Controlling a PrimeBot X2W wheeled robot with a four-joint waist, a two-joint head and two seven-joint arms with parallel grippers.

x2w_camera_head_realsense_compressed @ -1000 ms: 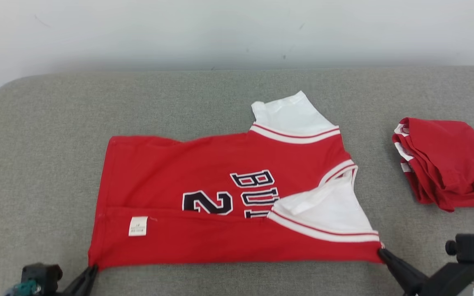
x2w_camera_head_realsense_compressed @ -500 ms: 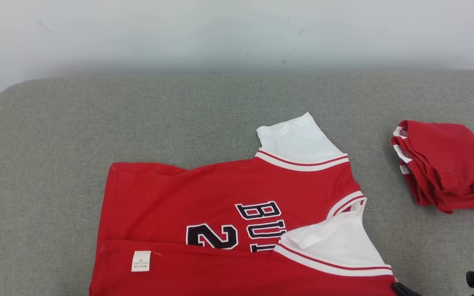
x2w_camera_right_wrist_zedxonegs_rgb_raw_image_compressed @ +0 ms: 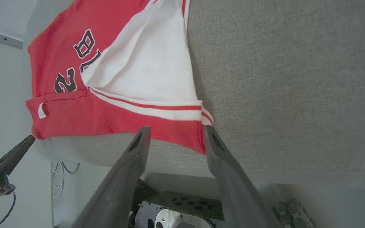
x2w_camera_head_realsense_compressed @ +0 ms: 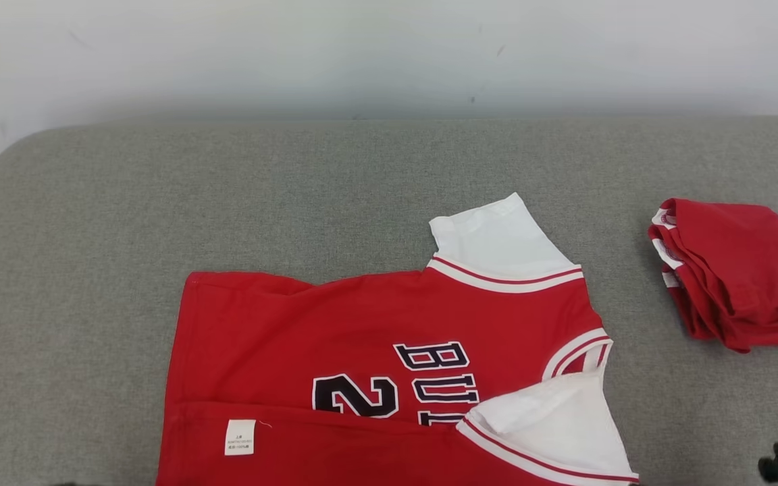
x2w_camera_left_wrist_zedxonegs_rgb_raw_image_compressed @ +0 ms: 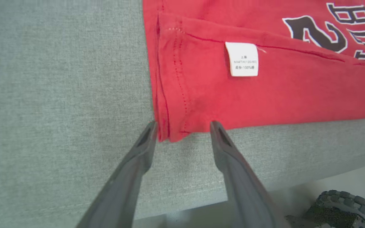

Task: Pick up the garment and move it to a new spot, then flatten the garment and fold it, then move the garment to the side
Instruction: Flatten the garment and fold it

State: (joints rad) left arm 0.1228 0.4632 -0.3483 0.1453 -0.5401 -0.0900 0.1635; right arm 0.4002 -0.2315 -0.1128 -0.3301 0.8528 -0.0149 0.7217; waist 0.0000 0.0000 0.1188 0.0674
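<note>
Bright, even, soft light; faint shadow beside the garment (x2w_camera_right_wrist_zedxonegs_rgb_raw_image_compressed: 116, 117); wrist views bow at edges.

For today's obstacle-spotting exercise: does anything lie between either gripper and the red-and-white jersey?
Nothing visible does. The open left gripper flanks the hem corner of the red-and-white fabric jersey; the open right gripper flanks its shoulder corner, on the grey fabric cushion.
</note>
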